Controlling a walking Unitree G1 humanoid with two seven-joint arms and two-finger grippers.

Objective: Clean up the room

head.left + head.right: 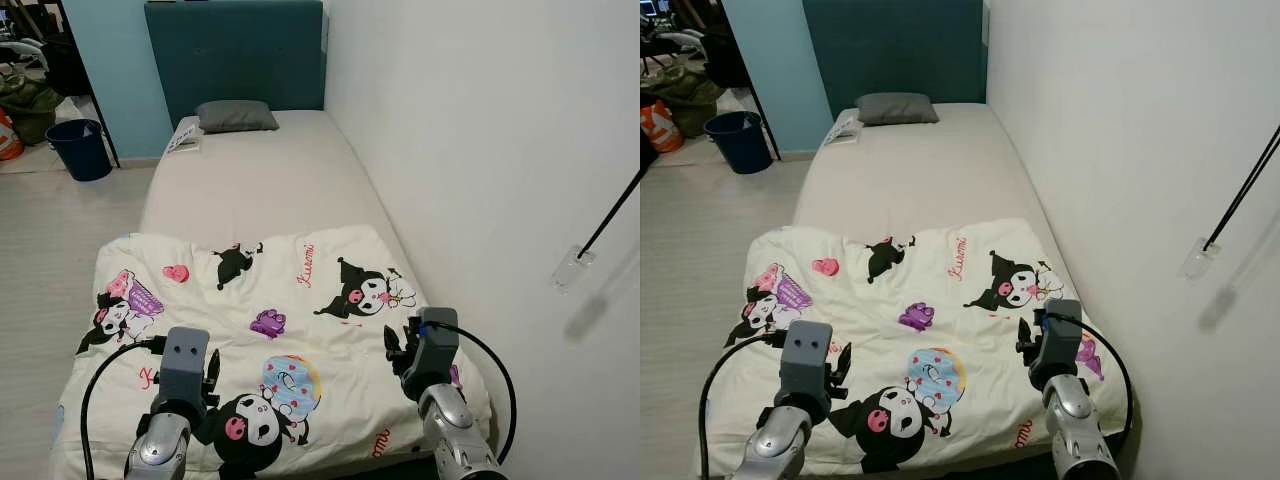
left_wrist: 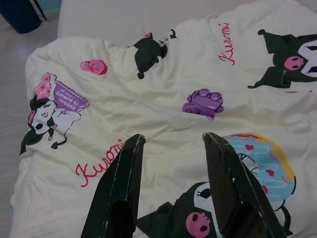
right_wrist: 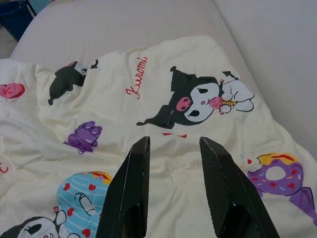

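The left claw [image 2: 171, 183] hangs low over the near end of the cream cartoon-printed quilt [image 1: 300, 300], its two black fingers spread apart with nothing between them. The right claw [image 3: 173, 183] hovers over the same quilt nearer the wall side, fingers likewise parted and empty.

The quilt lies across the foot half of the narrow bed with the pale beige mattress [image 1: 250, 175], roughly flat but rumpled, its far edge uneven and its left side drooping toward the floor. The head half of the mattress is bare. By my reading, the bed-making is only partly done: the quilt is unfolded, yet it probably needs pulling up toward the small grey pillow [image 1: 236, 116] and smoothing.

The pillow sits at the head, against the dark teal padded headboard [image 1: 235, 55], with a pale printed item [image 1: 184, 137] just beside it at the mattress edge. A white wall [image 1: 480, 130] runs along the bed's right. On the light wood-look floor [image 1: 50, 230] stands a dark blue bucket [image 1: 79, 148], with clutter beyond it.
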